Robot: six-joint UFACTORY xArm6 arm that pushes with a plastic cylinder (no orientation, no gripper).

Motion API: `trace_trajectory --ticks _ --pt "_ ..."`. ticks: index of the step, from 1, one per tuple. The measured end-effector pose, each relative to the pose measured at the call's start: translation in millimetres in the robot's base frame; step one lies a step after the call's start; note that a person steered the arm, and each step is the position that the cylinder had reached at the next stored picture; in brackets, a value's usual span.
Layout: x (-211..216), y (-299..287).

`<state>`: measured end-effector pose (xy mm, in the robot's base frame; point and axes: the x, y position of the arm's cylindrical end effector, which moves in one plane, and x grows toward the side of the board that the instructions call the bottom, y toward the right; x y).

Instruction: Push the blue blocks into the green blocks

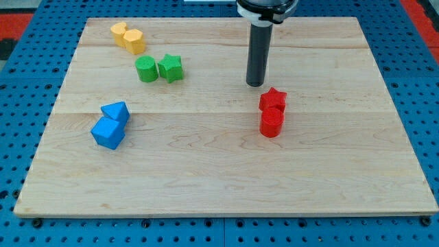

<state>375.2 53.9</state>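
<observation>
My tip (256, 84), the lower end of the straight dark rod that serves as the tool, stands upright on the pale wooden counter (226, 178) in the upper middle of the view. It is a plain rod with nothing to spread or pinch, and it touches no block.

Just below and to the view's right of my tip sits the red star-shaped block (273, 100), with the red cylinder block (271, 123) touching it on the bottom side; together they form a short line running top to bottom.

Well apart, toward the view's left, the green cylinder block (145, 69) and the green star-shaped block (171, 68) sit side by side, touching, their pair lying left to right.

Farther up and left, two yellow blocks (129, 38) of rounded shape lie pressed together near the counter's top-left corner.

The blue blocks rest at the left, below the green pair: the blue wedge-shaped block (115, 112) points toward the view's top right, and the blue cube-like block (108, 132) touches it from below left, so their pair runs diagonally.
</observation>
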Motion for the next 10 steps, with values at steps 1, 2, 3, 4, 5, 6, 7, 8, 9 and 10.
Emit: trace_trajectory --ticks 1,2,3,4,5,6,7,8,9,10 --pt "0 -27" --pt "14 -40" --pt "58 -42" --pt "82 -61" --pt "83 -94" --pt "109 -116" --pt "129 -150" --pt "148 -159" --pt "153 -207" --pt "146 -250"
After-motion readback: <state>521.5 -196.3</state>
